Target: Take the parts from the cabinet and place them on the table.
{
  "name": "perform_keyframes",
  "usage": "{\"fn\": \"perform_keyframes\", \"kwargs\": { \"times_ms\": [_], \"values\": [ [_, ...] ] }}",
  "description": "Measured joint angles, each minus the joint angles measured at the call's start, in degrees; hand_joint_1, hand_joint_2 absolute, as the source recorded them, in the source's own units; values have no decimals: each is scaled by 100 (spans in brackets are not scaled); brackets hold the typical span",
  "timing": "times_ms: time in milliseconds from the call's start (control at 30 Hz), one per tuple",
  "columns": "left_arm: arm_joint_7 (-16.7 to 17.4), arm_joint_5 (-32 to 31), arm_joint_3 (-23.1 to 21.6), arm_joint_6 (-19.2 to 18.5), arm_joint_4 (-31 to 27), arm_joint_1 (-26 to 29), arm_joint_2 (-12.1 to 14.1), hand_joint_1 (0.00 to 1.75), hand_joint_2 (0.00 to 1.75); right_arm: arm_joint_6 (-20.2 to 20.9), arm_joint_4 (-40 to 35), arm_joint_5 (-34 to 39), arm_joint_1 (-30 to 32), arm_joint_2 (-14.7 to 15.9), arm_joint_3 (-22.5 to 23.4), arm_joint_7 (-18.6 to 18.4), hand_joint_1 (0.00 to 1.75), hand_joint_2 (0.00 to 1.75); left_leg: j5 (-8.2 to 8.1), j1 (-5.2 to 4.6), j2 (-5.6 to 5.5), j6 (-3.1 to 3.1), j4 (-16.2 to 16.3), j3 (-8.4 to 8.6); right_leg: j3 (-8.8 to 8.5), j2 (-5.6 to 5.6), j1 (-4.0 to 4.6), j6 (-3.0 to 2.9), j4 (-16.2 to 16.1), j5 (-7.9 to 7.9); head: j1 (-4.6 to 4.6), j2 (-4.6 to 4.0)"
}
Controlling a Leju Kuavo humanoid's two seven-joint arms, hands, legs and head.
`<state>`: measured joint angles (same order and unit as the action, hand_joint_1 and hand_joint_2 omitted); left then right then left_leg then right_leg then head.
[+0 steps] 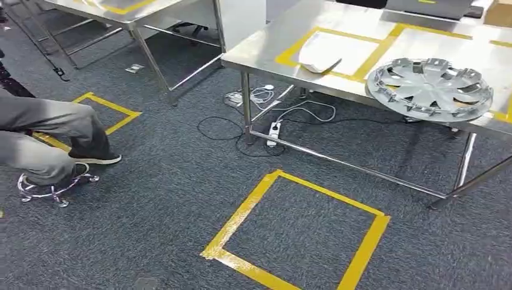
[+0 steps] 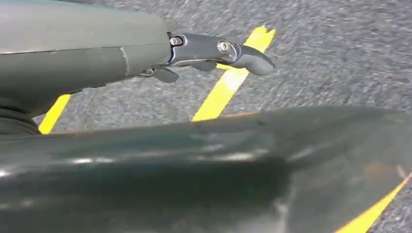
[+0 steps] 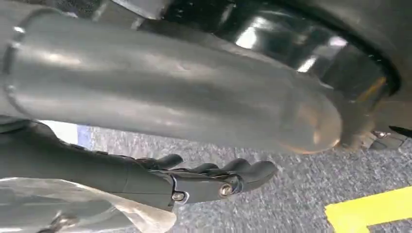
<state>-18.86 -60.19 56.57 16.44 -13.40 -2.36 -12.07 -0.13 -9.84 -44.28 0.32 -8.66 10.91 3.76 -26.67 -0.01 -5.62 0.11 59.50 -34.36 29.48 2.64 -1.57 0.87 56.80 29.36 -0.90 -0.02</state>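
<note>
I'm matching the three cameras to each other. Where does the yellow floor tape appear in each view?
Head view: yellow floor tape forms a square on the carpet, in front of the table.
Left wrist view: a strip just beyond the left hand.
Right wrist view: a strip past the right hand.
Shared landmark: the grey carpet.

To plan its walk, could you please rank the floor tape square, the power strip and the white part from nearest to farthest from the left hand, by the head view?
1. Tape square: floor, just ahead; the left hand hangs near yellow tape.
2. Power strip: under the table.
3. White part: on the tabletop.
</note>
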Motion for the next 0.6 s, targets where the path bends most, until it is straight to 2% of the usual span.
{"fn": "perform_keyframes", "kwargs": {
  "times_ms": [33,67,100,133,167,200,233,267,300,333,367,467,500,533,567,600],
  "values": [
    [2,-15,-4,0,2,-3,0,0,0,19,0,2,16,0,0,2,0,0,-203,-8,280,-34,280,-123,-8,-80,5,-34,-7,8,-64,0],
    [2,-42,-9,0,2,-20,0,0,0,48,0,2,24,0,0,7,0,0,-445,9,407,-68,715,-320,-10,-186,16,-40,-5,12,-63,0],
    [2,-68,-22,0,2,-35,0,0,0,61,4,6,40,0,0,7,0,0,-667,27,466,-92,1204,-542,-13,-303,25,-48,-5,23,-61,0],
    [0,-81,-28,0,4,-40,0,0,0,72,7,9,47,4,2,13,0,0,-794,45,493,-113,1570,-708,-11,-404,29,-50,-3,28,-61,0],
    [2,-92,-31,-2,7,-32,2,0,0,87,7,7,46,4,2,52,0,0,-778,62,507,-128,1686,-753,-16,-495,29,-45,-3,35,-59,0],
    [6,-101,-33,-13,7,-19,4,0,0,103,5,4,45,4,2,105,0,0,-625,72,522,-136,1522,-650,-26,-576,28,-39,-3,46,-61,0],
    [15,-107,-35,-20,7,-11,9,0,0,109,4,2,41,4,0,149,0,0,-395,76,554,-134,1134,-443,-43,-642,27,-31,-2,59,-63,0],
    [15,-118,-37,-24,7,-9,18,0,0,111,4,2,38,2,0,197,0,0,-128,75,638,-120,565,-138,-74,-713,23,-13,-2,76,-61,0],
    [15,-129,-44,-26,7,-16,24,0,0,122,4,2,38,2,0,240,0,0,39,63,887,-97,54,129,-107,-773,29,16,-2,98,-66,0],
    [15,-133,-59,-31,7,-39,26,0,0,129,7,2,46,4,0,256,0,0,-83,-30,1082,-65,-67,191,-73,-832,81,62,6,126,-66,0],
    [15,-135,-83,-31,7,-62,26,0,0,162,7,2,45,4,0,265,0,0,-63,-11,1011,10,-87,171,-66,-883,89,98,12,144,-59,0],
    [26,-153,-127,-31,9,-34,39,0,0,367,7,26,-21,4,0,192,0,0,-58,-38,821,119,-116,150,-203,-1059,74,190,-45,149,-55,0],
    [37,-151,-129,-29,9,-29,37,0,0,389,4,20,-23,7,0,170,0,0,-18,3,761,174,-167,184,-159,-856,43,229,12,231,-38,0],
    [37,-149,-131,-20,9,-36,42,0,0,413,4,13,-20,9,0,173,0,0,-4,14,711,215,-174,180,-53,-544,42,226,238,405,-7,0],
    [33,-129,-131,-20,9,-57,42,0,0,415,6,-6,-25,9,-2,173,0,0,3,11,646,238,-173,161,152,-375,42,223,656,618,20,0],
    [15,-91,-131,-24,9,-72,33,0,0,413,7,-29,-23,9,-7,175,0,0,6,1,569,250,-172,153,436,-300,45,221,1227,860,15,0]
  ]
}}
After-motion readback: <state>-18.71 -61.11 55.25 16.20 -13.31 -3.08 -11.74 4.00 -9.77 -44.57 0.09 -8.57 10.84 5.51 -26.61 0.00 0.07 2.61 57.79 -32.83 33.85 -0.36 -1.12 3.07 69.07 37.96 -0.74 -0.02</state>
